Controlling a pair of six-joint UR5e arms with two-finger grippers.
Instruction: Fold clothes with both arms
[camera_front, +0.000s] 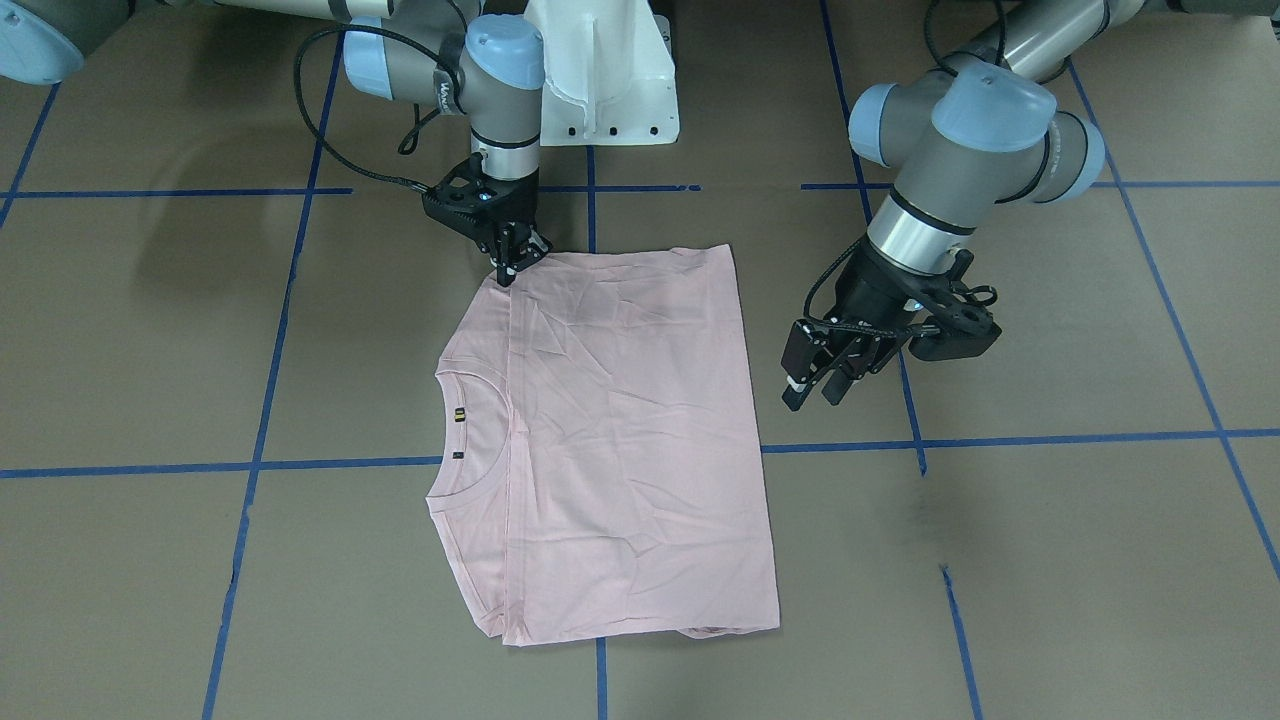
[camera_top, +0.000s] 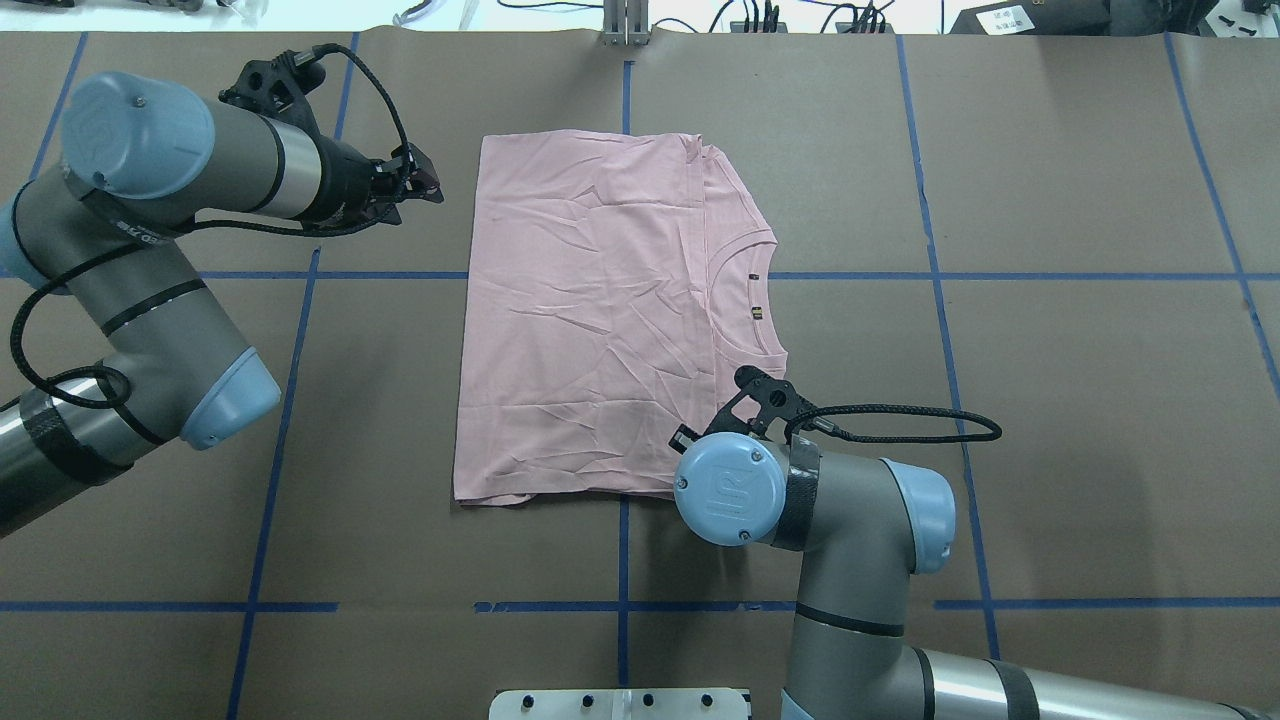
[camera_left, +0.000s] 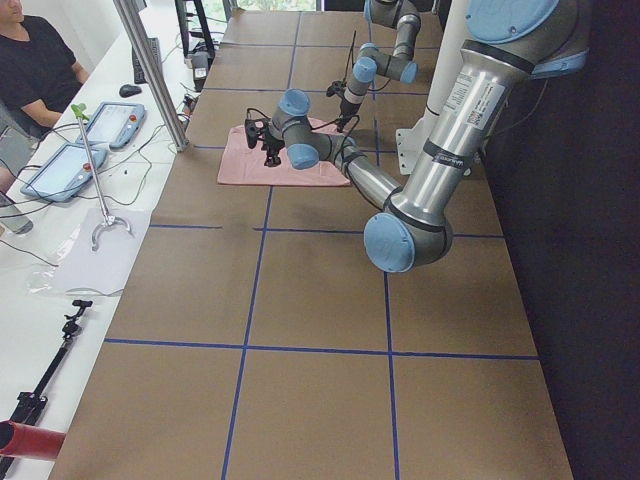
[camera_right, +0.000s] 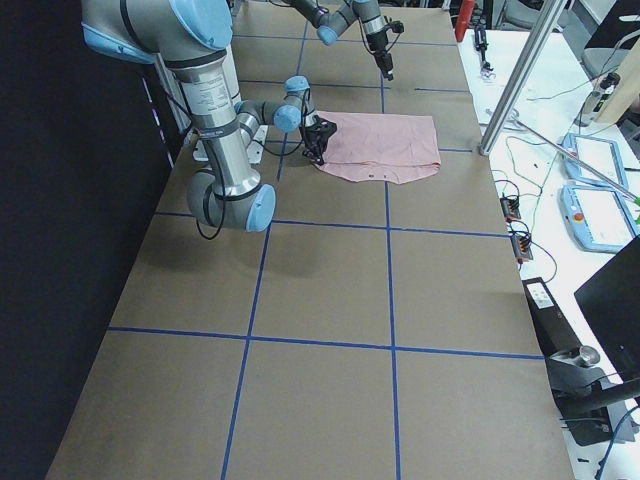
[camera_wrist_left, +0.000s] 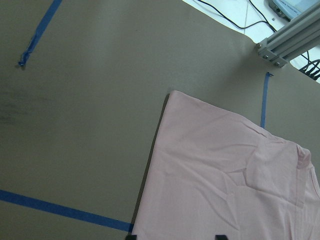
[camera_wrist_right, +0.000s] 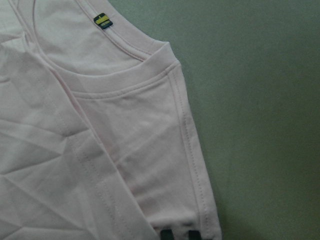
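Nearest my right wrist lens, the pale pink cloth T-shirt (camera_wrist_right: 100, 150) lies folded flat before the white pedestal base (camera_front: 600, 80) and looks light and limp, so I'd hold it by the corners: my right gripper (camera_front: 518, 262) pinches its base-side shoulder corner, while my left gripper (camera_front: 812, 395) hangs spread and empty.

Pale pink T-shirt (camera_front: 620, 420) on brown, blue-gridded table (camera_front: 1050, 520).

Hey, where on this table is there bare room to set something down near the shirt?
Widest bare table lies beyond the T-shirt, neckline side, on the robot's right. Another patch sits between the shirt's near edge and the white pedestal. Crowded: the near collar-side corner under the right gripper, and beside the left gripper.
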